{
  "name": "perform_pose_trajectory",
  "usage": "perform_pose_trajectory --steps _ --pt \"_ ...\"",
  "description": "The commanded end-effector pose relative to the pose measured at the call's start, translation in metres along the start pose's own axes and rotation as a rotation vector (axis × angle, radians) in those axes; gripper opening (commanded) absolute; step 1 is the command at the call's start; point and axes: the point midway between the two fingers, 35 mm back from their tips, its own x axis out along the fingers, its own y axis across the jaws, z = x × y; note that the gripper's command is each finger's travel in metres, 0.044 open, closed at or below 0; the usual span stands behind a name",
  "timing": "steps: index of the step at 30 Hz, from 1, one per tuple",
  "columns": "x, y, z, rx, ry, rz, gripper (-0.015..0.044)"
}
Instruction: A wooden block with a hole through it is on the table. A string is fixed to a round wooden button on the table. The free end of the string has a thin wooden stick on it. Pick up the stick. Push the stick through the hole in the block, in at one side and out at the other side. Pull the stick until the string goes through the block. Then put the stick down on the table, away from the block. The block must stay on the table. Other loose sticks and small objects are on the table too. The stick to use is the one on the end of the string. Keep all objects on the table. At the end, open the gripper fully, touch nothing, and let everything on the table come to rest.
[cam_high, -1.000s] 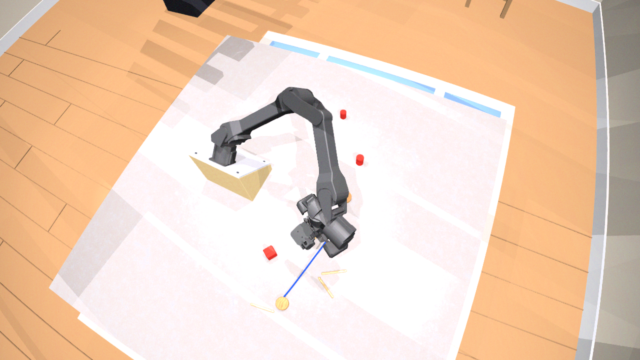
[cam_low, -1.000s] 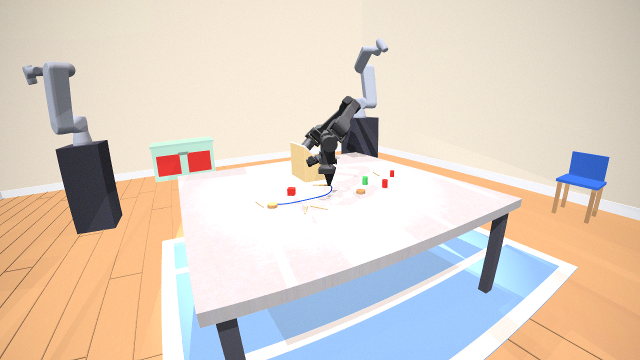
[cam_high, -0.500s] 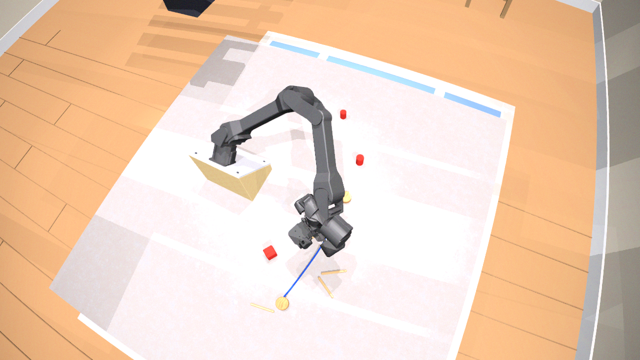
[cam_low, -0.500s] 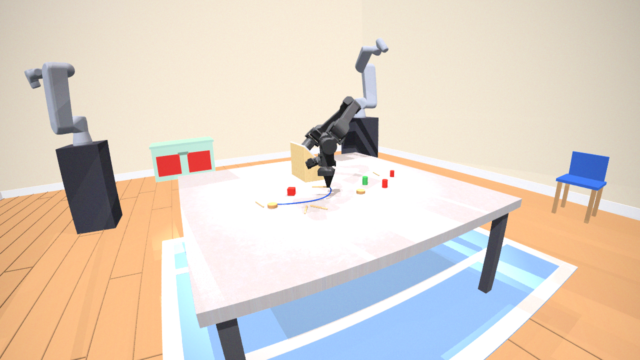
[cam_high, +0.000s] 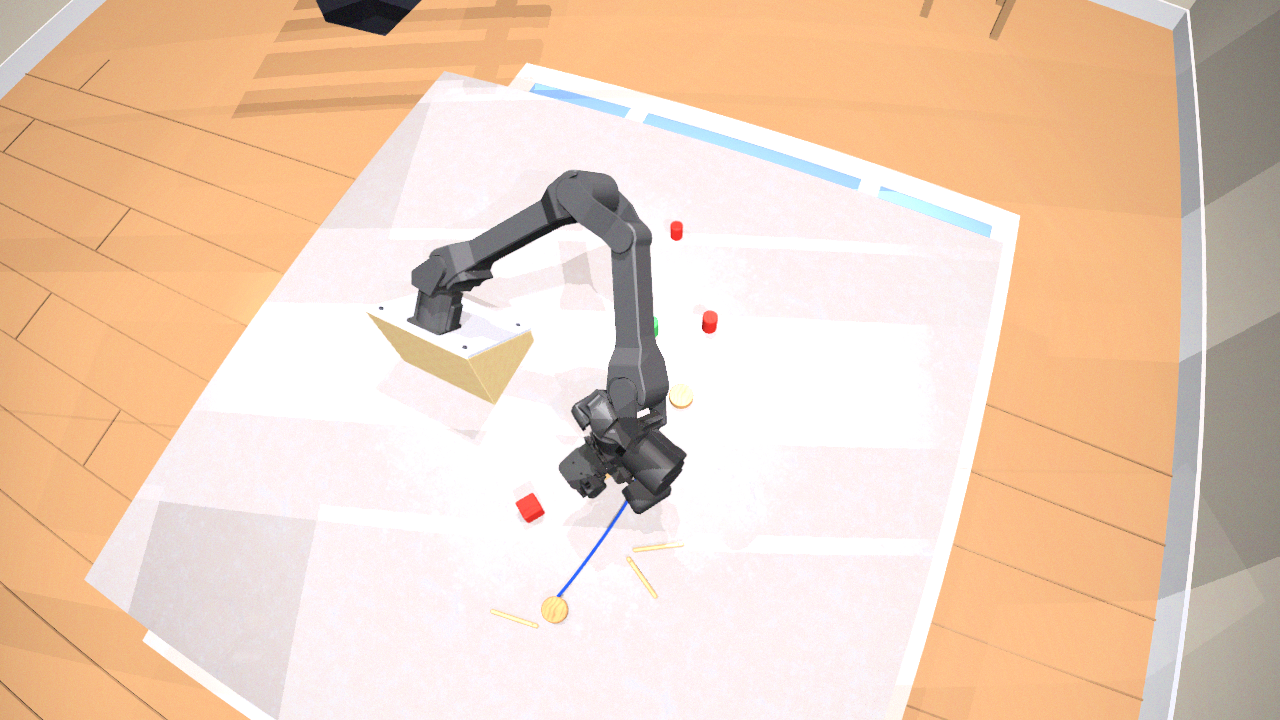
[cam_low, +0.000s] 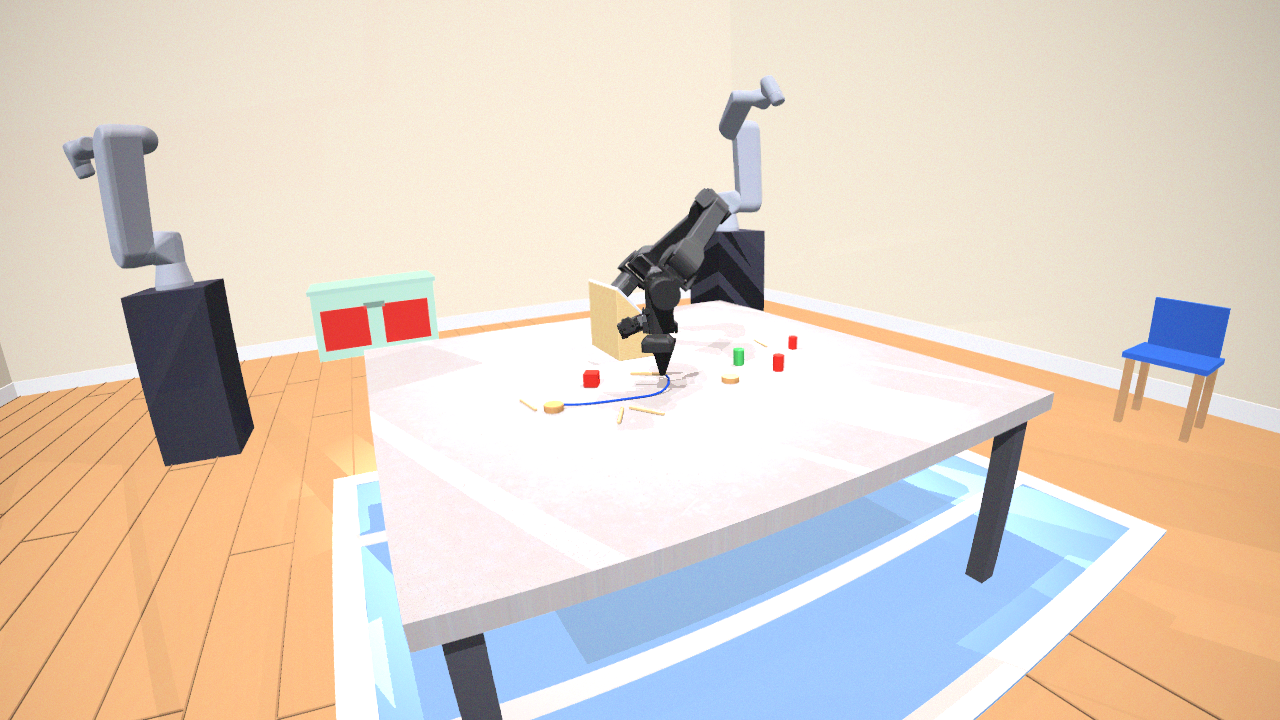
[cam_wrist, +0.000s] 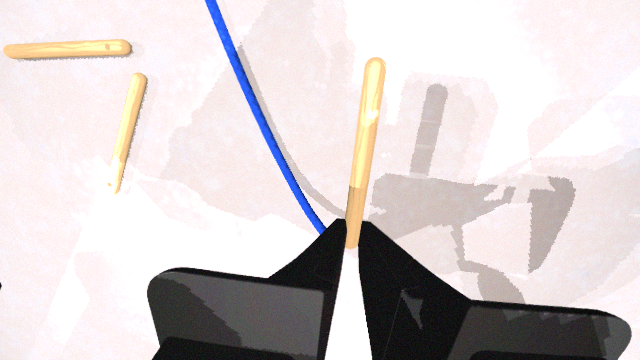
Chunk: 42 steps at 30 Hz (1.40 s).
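Note:
My gripper (cam_low: 663, 372) (cam_wrist: 351, 229) is shut on the end of the string's stick (cam_wrist: 369, 115) (cam_low: 643, 373), which points away from the fingers, above the table with its shadow beside it. The blue string (cam_high: 590, 551) (cam_low: 617, 399) (cam_wrist: 250, 97) runs in a curve from the round wooden button (cam_high: 554, 609) (cam_low: 553, 407) to the fingers; its join to the stick is hidden behind a finger. The red block (cam_high: 529, 507) (cam_low: 591, 378) stands on the table apart from gripper and string, outside the wrist view. Its hole cannot be made out.
Two loose sticks (cam_high: 641, 576) (cam_high: 657, 546) lie near the string, and another (cam_high: 513, 618) lies beside the button. A second wooden button (cam_high: 681, 395) (cam_low: 730, 379), a green cylinder (cam_low: 738, 357) and two red cylinders (cam_high: 709, 322) (cam_high: 676, 231) stand farther back.

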Motion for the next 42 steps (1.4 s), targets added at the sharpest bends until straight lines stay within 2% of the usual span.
perform_pose_trajectory --steps 1,22,42 --pt "0.003 -0.005 0.001 0.002 0.003 -0.002 0.0" --pt "0.02 -0.025 0.012 0.003 0.002 -0.004 0.0" --pt "0.019 -0.024 0.031 0.004 0.0 -0.002 0.0"
